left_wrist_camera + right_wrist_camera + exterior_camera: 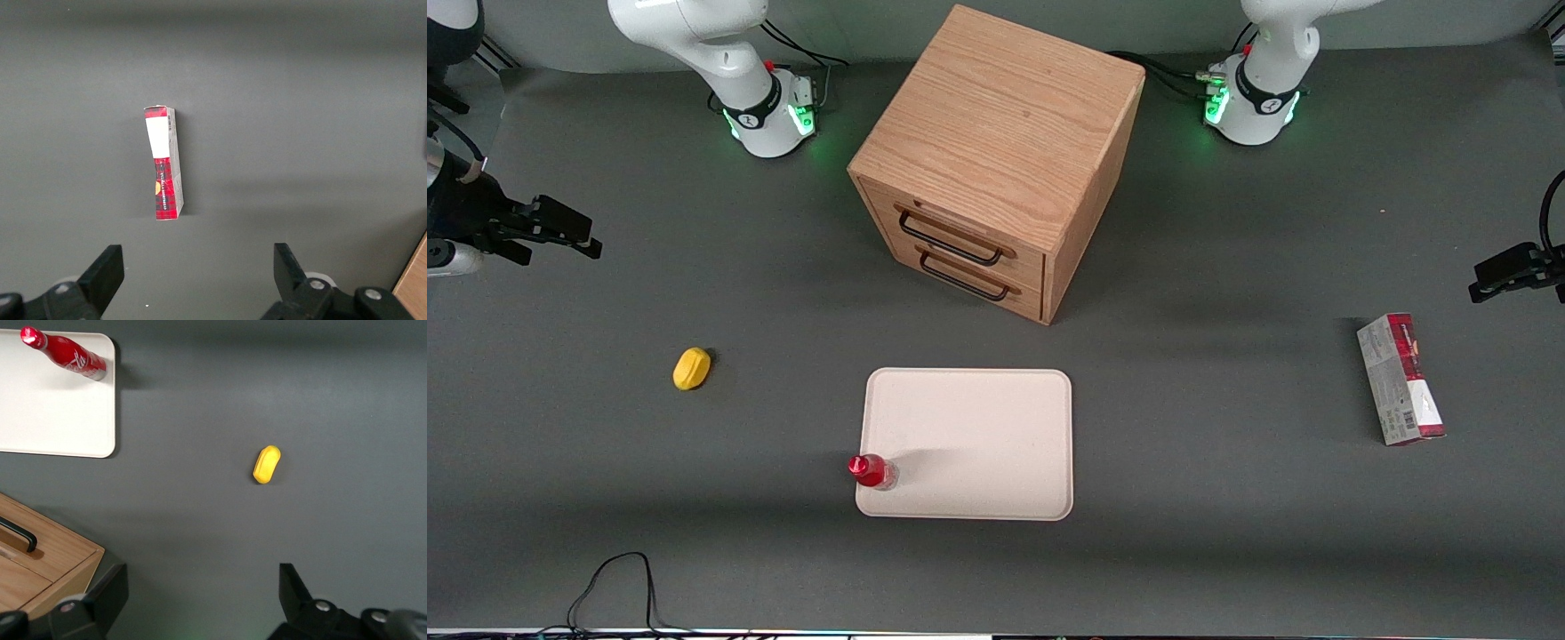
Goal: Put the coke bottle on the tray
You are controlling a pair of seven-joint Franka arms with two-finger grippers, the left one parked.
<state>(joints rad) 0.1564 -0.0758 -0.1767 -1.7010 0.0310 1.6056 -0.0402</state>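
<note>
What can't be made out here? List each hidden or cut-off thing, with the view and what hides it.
- Coke bottle: the front view looks down on its cap; the label reads only in the right wrist view.
- Tray: cut off by the right wrist view's edge.
- Cabinet: drawer contents hidden by shut fronts.
- Gripper: open, clear of everything; its arm is cut off by the front view's edge.

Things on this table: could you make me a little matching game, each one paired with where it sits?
Things:
1. coke bottle
2. yellow lump
3. red-and-grey carton
4. gripper

Places:
A. toward the parked arm's end of the table
B. standing on the tray's corner
C. lifted over the working arm's end, fingers open, holding nothing
D. on the table, between tray and working arm's end

Pairs: 1-B, 2-D, 3-A, 4-C
</note>
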